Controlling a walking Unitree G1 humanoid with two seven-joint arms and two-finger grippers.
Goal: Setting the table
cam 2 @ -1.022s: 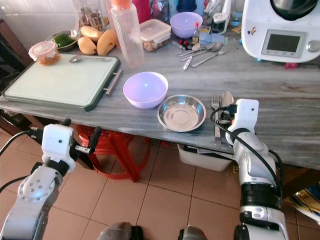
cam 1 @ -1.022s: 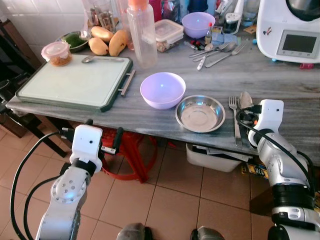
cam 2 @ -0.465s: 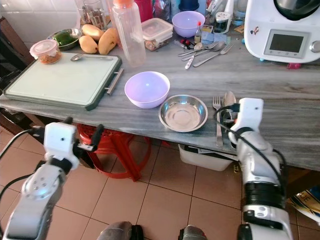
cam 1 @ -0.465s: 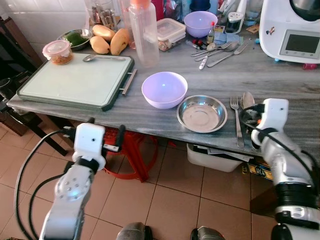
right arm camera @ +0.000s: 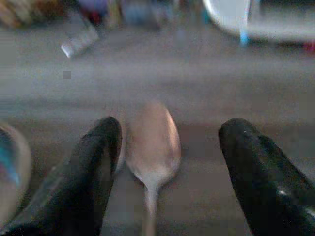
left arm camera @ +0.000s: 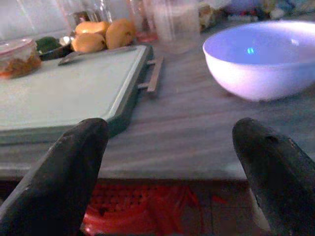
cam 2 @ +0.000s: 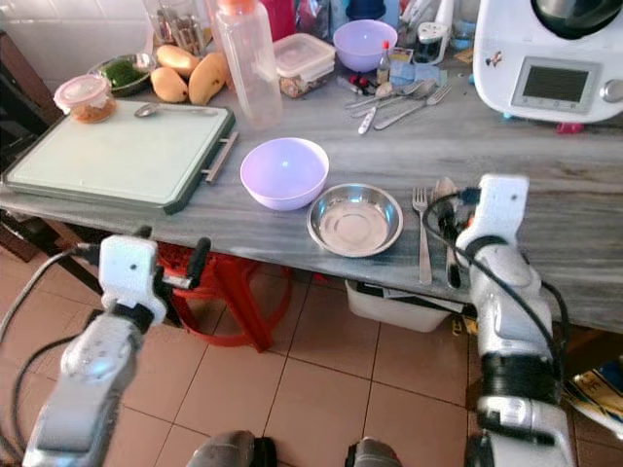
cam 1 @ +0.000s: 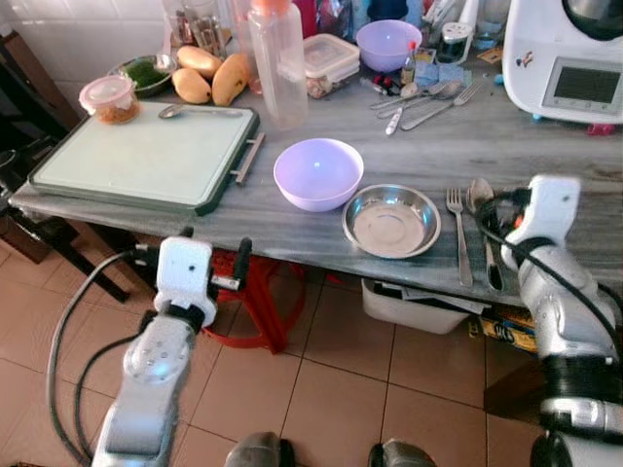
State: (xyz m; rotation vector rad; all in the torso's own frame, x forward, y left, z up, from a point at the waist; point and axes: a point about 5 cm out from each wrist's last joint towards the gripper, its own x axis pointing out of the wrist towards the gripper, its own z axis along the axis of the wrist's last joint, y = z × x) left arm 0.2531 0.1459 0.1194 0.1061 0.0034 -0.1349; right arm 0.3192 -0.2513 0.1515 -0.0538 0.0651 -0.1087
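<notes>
Right gripper low over the spoon, fingers spread, nothing in them.

The right gripper sits at the near edge of the grey table with its two black fingers wide apart and empty, the spoon lying flat between them, bowl pointing away. That reads to me as either lining up for a pick or having just let go; I can't say which. The fork lies just beside the spoon, parallel, and both sit right of the steel bowl, like a place setting. The lilac bowl stands just left of the steel one. The left gripper hangs a little higher than the table edge, open and empty, facing the green tray. Spare cutlery lies farther back.
</notes>
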